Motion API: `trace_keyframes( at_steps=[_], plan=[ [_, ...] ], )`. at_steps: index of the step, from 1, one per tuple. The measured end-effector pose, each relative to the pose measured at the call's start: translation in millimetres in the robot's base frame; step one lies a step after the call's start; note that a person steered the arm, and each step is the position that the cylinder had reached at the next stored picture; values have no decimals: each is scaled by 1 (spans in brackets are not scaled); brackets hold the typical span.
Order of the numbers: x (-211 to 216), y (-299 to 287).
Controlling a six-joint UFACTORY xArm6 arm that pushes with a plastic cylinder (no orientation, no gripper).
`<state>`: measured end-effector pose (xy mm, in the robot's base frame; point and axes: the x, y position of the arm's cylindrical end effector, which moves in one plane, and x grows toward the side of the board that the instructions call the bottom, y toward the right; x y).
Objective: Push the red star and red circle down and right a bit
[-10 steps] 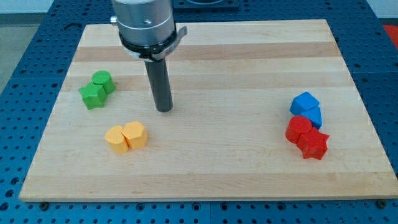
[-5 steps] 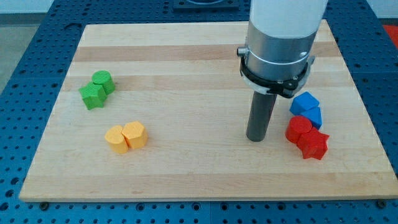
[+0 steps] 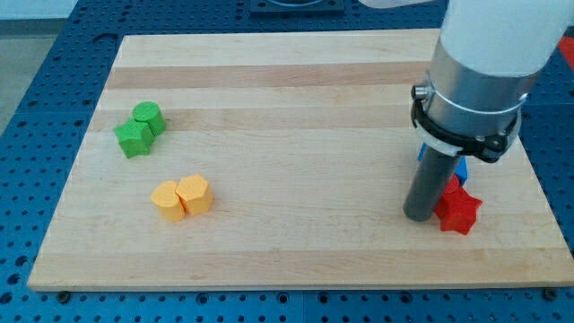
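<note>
Since my tip (image 3: 418,216) is only a bare rod with nothing to grab, touching the red star (image 3: 459,211) at the board's (image 3: 296,251) right, with the red circle hidden, I'd push these light, hard, slidy blocks from their upper-left sides.

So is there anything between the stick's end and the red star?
No. In the camera view, my tip sits right beside the red star, on its left, with no block between them.
</note>
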<state>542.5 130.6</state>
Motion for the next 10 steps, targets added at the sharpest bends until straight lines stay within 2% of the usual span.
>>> trace_keyframes(
  at_steps=[1, 6, 10],
  plan=[
    [-44, -30],
    [-44, 17],
    [-15, 51]
  ],
)
